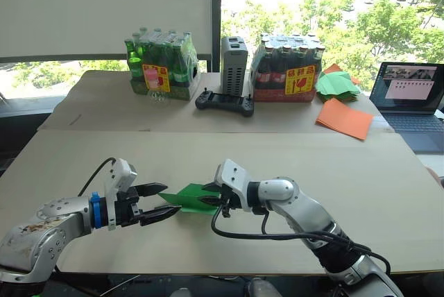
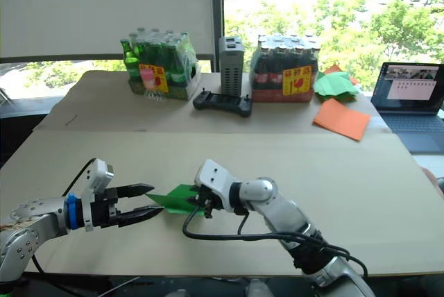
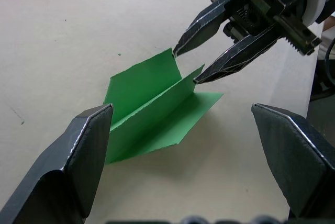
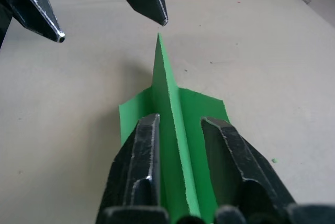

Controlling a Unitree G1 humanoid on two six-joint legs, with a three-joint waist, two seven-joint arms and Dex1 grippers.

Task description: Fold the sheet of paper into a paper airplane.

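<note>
The green sheet of paper is folded into a paper airplane (image 1: 187, 196) lying on the near table, nose toward my left arm, with flat wings and an upright centre fold (image 4: 166, 98). My right gripper (image 1: 211, 201) is at its tail, closing, and its fingers (image 4: 144, 156) straddle the upright fold with a gap on each side. My left gripper (image 1: 170, 200) is open wide just off the nose and touches nothing. The left wrist view has the airplane (image 3: 152, 114) between my left fingers (image 3: 84, 150), with the right gripper (image 3: 186, 66) at the far end.
On the far table stand a pack of green bottles (image 1: 159, 68), a grey box (image 1: 234, 64), a black controller (image 1: 224, 101) and a pack of dark bottles (image 1: 288, 71). A heap of green sheets (image 1: 338, 84), an orange sheet (image 1: 345, 118) and a laptop (image 1: 409, 99) lie far right.
</note>
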